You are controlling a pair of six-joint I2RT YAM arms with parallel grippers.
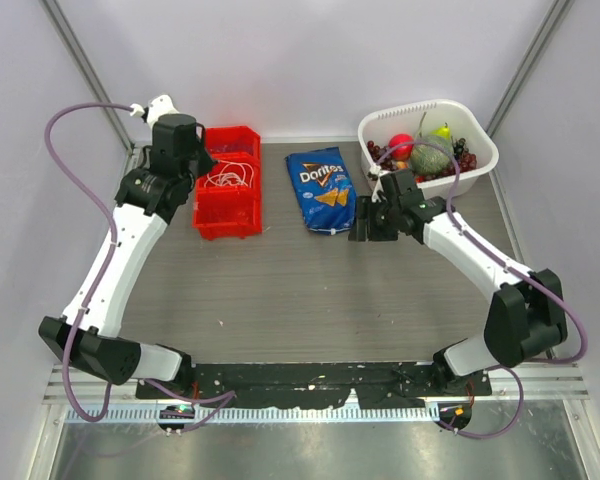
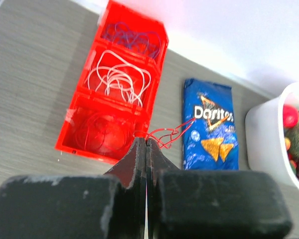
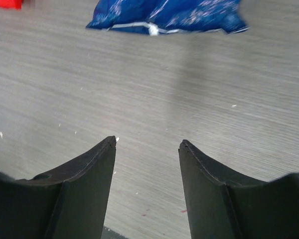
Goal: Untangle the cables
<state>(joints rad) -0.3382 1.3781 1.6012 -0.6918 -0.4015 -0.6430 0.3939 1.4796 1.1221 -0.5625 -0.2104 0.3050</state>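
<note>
While the red cable (image 2: 164,134) is pinched in the tightly closed left gripper (image 2: 145,142) above the 3-compartment red bin (image 2: 84,149), its loose loops are seen trailing to the right, toward the Doritos bag (image 2: 209,124). A purple-blue cable (image 2: 134,37) lies in the far compartment and a white cable (image 2: 119,79) in the middle one, each apart from the others. Faint red loops are seen in the near compartment. The right gripper (image 3: 147,142) is held wide apart with nothing in it over the bare table (image 3: 189,89), just beside the near right corner of the bag.

The separating is judged nearly done, with the last strand being stowed. For the next move, the trailing loops would need to be carried over the near compartment and lowered inside before the pinch is released, so that nothing is left draped over the bin wall.
</note>
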